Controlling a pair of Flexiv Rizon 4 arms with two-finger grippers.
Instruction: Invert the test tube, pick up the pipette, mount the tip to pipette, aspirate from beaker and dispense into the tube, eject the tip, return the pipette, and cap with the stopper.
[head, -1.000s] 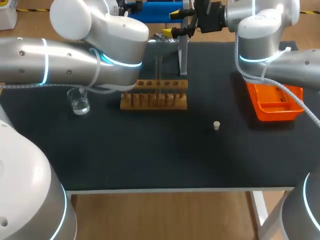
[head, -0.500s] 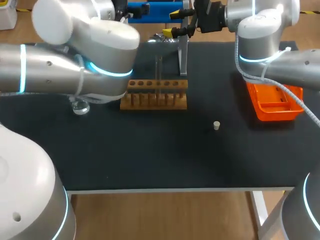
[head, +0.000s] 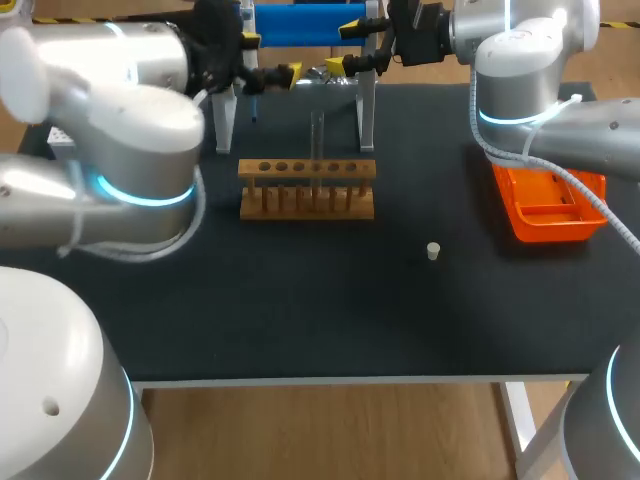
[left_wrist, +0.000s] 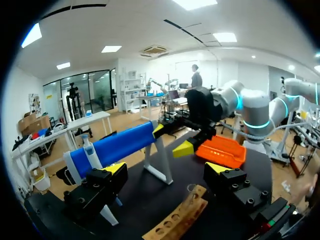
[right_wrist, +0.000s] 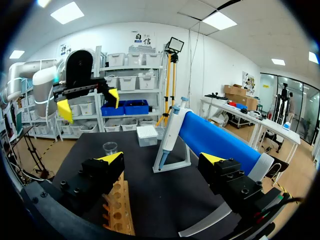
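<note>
Two Empty Tools; Pipette Not Yet Collected

One test tube stands upright in the wooden rack near the middle of the surface. Its rim shows at the top in the left wrist view, so the inversion step is judged likely complete. The pipette hangs on the white stand behind the rack, so pickup is judged to be the step in hand. The beaker stands on the surface past the rack's far end in the right wrist view. The stopper lies alone, well apart from the rack, so capping is not done.

The left tool is raised beside the stand near the pipette, fingers spread wide with nothing between them. The right tool is raised at the stand's other end, equally wide and empty. An orange tray sits at the right side.

Remaining steps: pickup, tip mounting, aspiration, dispensing, ejection, return, capping.
</note>
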